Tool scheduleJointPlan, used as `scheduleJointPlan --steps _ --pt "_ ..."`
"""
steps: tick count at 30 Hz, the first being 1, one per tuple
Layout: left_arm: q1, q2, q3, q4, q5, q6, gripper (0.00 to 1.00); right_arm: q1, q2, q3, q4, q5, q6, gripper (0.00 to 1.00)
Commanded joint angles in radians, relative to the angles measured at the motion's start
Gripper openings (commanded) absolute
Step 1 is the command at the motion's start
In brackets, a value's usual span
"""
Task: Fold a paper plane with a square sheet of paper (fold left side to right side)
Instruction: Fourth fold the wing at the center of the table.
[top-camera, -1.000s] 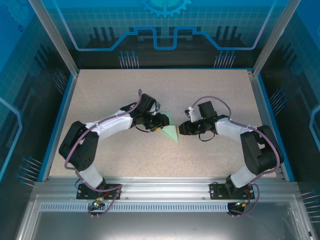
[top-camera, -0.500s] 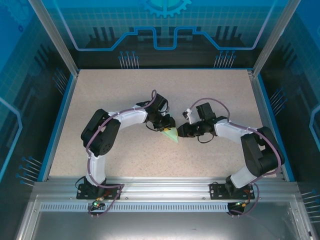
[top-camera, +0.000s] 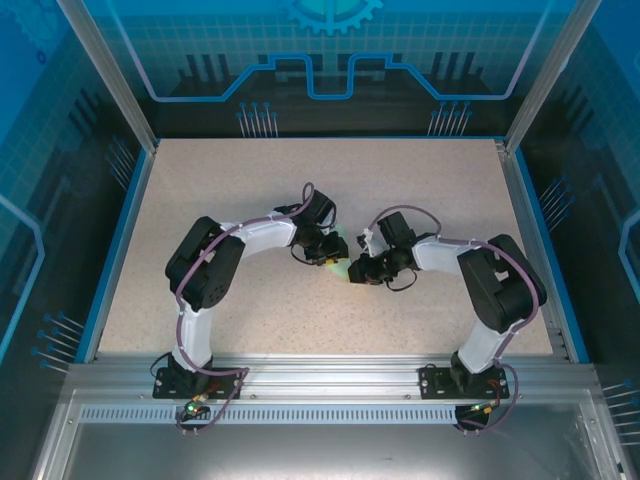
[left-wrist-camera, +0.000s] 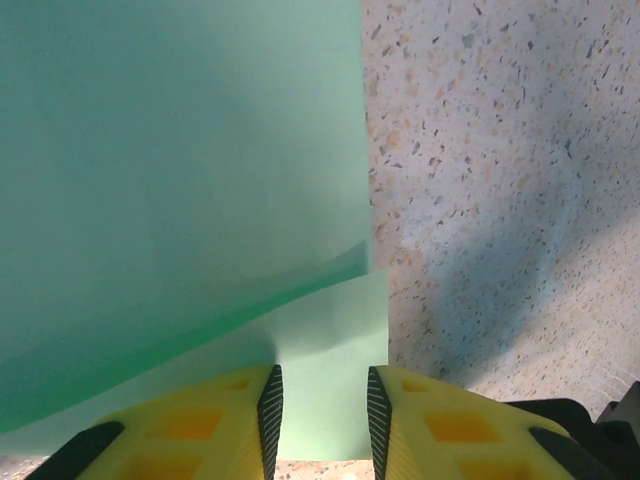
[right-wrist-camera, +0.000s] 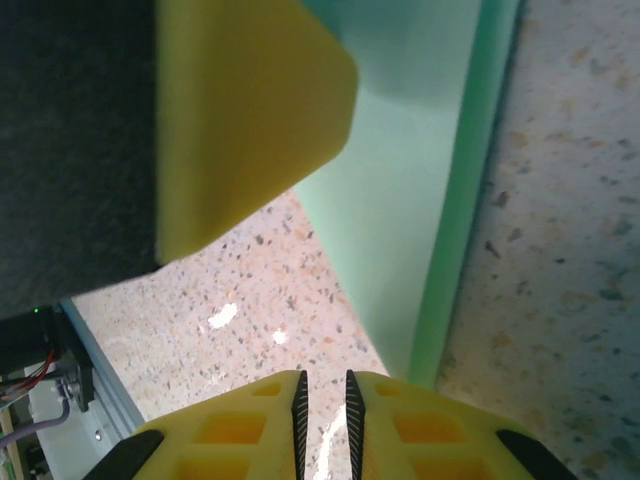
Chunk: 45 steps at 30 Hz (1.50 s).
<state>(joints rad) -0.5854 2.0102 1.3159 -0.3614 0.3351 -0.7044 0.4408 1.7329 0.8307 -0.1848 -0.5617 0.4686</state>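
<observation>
The pale mint-green sheet of paper (top-camera: 342, 265) lies folded on the table between the two grippers, mostly covered by them. In the left wrist view the paper (left-wrist-camera: 180, 150) has a flat layer and a raised flap overlapping it. My left gripper (left-wrist-camera: 320, 425) is open, its jaws standing either side of that flap; from above the left gripper (top-camera: 333, 256) sits on the paper's left side. My right gripper (right-wrist-camera: 324, 405) is shut to a narrow slit with only table showing in it, just left of the paper's (right-wrist-camera: 420, 200) edge. The right gripper (top-camera: 354, 272) meets the paper from the right.
A yellow finger (right-wrist-camera: 240, 110) of the left gripper is close in front of the right gripper. The speckled tabletop (top-camera: 250, 190) is bounded by a blue rim (top-camera: 118, 240) and glass walls. Both arms bend inward over the centre.
The left arm swung its elbow inward and pushed its gripper right onto the paper. The right gripper slid left up to it. The paper is now far more covered.
</observation>
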Motion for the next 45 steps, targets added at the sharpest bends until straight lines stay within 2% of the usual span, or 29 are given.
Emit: scheduleJointPlan --steps 1,9,13,18,24,38,45 --pt "0.002 -0.010 0.011 -0.013 -0.007 0.020 0.34 0.015 0.037 0.027 -0.062 0.046 0.031 0.19" --pt "0.002 -0.102 -0.038 -0.010 -0.002 0.024 0.35 0.015 0.110 0.036 -0.124 0.087 0.040 0.16" --pt "0.002 -0.157 -0.100 0.007 0.025 0.011 0.26 0.015 0.122 0.042 -0.159 0.134 0.043 0.14" --pt "-0.001 -0.152 -0.166 0.095 0.112 -0.034 0.14 0.015 0.135 0.042 -0.169 0.157 0.050 0.08" --pt "-0.014 -0.105 -0.159 0.166 0.180 -0.062 0.10 0.015 0.135 0.044 -0.182 0.171 0.045 0.05" --pt "-0.039 -0.009 -0.107 0.147 0.183 -0.056 0.08 0.016 0.140 0.042 -0.197 0.186 0.040 0.04" --pt "-0.038 0.030 -0.100 0.094 0.115 -0.044 0.06 0.016 0.140 0.042 -0.205 0.202 0.046 0.04"
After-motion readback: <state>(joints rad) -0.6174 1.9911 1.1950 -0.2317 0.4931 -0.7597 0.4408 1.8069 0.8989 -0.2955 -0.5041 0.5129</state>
